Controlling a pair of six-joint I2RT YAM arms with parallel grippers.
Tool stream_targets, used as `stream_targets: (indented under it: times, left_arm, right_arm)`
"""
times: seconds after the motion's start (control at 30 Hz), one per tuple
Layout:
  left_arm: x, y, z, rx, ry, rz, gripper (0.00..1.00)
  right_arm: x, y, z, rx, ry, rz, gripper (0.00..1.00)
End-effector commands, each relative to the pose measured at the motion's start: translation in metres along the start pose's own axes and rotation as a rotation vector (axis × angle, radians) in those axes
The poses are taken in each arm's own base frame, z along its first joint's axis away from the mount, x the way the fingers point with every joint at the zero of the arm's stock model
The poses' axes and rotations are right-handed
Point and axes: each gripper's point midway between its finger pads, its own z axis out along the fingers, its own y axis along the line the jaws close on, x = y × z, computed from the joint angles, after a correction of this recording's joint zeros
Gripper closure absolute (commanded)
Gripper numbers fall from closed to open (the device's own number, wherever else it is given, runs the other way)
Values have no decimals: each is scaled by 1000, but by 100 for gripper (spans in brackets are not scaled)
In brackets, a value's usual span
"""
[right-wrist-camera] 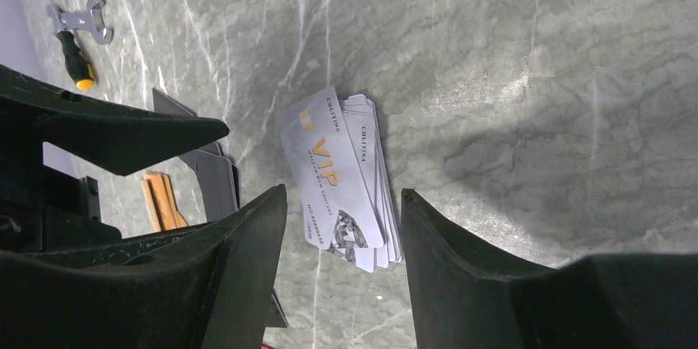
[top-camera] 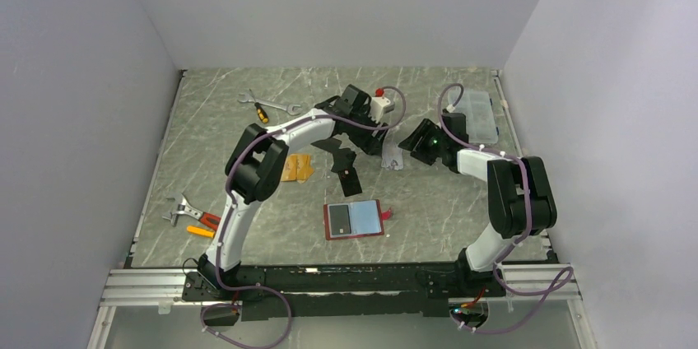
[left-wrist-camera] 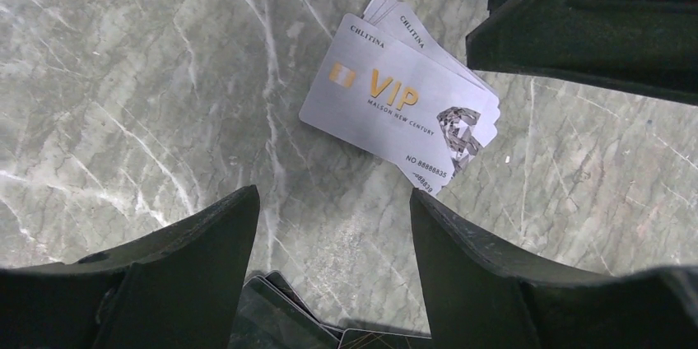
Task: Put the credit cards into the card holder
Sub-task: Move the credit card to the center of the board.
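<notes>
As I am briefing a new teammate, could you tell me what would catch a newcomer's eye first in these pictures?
The fanned stack of silver-grey plastic VIP cards lies flat mid-way across the grey-green marbled table, with the left gripper and the right gripper both open above it. Nearer the arm bases, the dark-red leather-look folding card holder lies open.

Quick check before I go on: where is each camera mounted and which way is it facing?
Top view: above and behind the bases, looking down on the table; both arms and the open card holder show.
Left wrist: looks down past the left gripper at the silver cards.
Right wrist: looks down past the right gripper at the same stack.
Shared: both wrist views see the silver cards.
</notes>
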Motion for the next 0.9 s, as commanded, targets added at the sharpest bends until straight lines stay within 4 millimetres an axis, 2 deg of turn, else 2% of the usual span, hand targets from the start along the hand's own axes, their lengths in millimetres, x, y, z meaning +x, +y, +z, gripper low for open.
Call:
stream_targets:
  times: [0.0, 0.2, 0.3, 0.87]
  left_arm:
    - [-17, 0, 6, -12, -32, 16, 27]
    - [-15, 11, 14, -63, -13, 38, 28]
    - [-13, 12, 15, -68, -15, 43, 28]
    - [2, 11, 27, -82, 34, 76, 30]
  right_arm:
    - [-14, 19, -2, -86, -24, 11, 46]
    - [-13, 28, -10, -168, -44, 13, 51]
    - [-9, 32, -8, -205, -19, 11, 52]
    - [12, 13, 9, -187, 39, 37, 52]
